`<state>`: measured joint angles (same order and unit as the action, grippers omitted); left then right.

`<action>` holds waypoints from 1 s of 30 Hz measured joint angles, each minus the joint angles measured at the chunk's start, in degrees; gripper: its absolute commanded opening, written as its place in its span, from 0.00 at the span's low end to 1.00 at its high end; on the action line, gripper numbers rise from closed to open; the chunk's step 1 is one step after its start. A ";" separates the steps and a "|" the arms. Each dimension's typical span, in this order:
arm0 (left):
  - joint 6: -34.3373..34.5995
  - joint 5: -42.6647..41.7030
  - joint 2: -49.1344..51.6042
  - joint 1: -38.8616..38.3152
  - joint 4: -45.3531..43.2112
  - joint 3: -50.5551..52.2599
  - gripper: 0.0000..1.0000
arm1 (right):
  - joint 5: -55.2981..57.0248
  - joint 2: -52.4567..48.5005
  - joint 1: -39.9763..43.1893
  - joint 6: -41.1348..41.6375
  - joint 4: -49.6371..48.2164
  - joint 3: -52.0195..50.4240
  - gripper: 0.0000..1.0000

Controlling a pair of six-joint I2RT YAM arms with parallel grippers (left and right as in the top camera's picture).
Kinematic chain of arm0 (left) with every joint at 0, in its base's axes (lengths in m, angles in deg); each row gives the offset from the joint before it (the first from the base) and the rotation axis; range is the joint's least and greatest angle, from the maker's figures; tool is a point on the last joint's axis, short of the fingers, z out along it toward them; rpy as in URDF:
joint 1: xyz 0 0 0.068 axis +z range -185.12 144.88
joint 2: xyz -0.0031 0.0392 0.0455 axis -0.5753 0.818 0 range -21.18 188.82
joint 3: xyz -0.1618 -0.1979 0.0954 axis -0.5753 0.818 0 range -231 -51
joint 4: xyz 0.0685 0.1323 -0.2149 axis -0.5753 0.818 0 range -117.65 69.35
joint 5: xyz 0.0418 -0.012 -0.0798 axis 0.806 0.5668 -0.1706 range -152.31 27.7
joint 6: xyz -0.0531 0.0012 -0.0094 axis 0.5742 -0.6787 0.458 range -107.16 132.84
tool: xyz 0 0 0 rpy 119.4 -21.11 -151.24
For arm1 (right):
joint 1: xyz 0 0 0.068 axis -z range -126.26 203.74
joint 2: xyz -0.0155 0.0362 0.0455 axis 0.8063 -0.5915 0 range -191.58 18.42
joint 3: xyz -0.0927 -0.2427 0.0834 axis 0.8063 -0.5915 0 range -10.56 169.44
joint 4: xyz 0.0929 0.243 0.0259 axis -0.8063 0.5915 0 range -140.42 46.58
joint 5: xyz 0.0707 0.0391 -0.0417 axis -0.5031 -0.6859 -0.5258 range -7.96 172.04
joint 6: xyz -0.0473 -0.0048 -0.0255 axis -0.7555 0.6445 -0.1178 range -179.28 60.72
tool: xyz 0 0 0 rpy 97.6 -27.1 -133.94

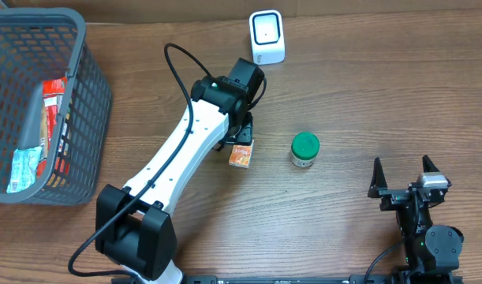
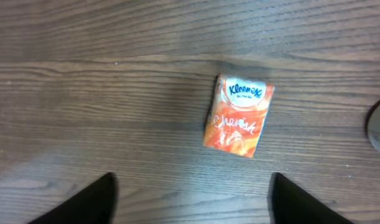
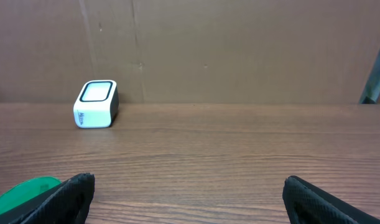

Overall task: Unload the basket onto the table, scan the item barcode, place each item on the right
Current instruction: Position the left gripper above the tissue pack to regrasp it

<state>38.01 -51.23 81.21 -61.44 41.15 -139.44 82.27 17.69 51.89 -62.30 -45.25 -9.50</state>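
Observation:
An orange Kleenex tissue packet (image 1: 241, 155) lies flat on the wooden table, printed face up; no barcode shows on it. In the left wrist view the packet (image 2: 238, 116) rests alone, ahead of my left gripper (image 2: 193, 180), whose black fingers stand apart with only bare wood between them. From overhead the left gripper (image 1: 241, 132) hovers just behind the packet. The white scanner (image 1: 267, 37) with its dark window stands at the back of the table and also appears as the scanner (image 3: 96, 104) in the right wrist view. My right gripper (image 1: 402, 170) is open and empty at the front right.
A grey mesh basket (image 1: 79, 95) with several packaged goods sits at the far left. A small jar with a green lid (image 1: 305, 149) stands right of the packet; its lid (image 3: 25, 190) shows at the lower left of the right wrist view. A brown wall backs the table.

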 measured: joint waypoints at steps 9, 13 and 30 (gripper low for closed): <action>-3.76 -5.31 0.02 1.95 -3.67 4.66 0.11 | 0.02 0.00 0.00 0.04 -0.02 0.00 1.00; -6.71 -9.92 0.02 3.26 -8.59 9.42 0.04 | 0.02 0.00 0.00 0.04 -0.02 0.00 1.00; -8.90 -14.64 0.07 6.91 -16.98 17.09 0.59 | 0.02 0.00 0.00 0.04 -0.02 0.00 1.00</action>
<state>29.11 -65.88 81.28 -54.54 24.17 -122.35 82.29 17.69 51.89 -62.26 -45.27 -9.50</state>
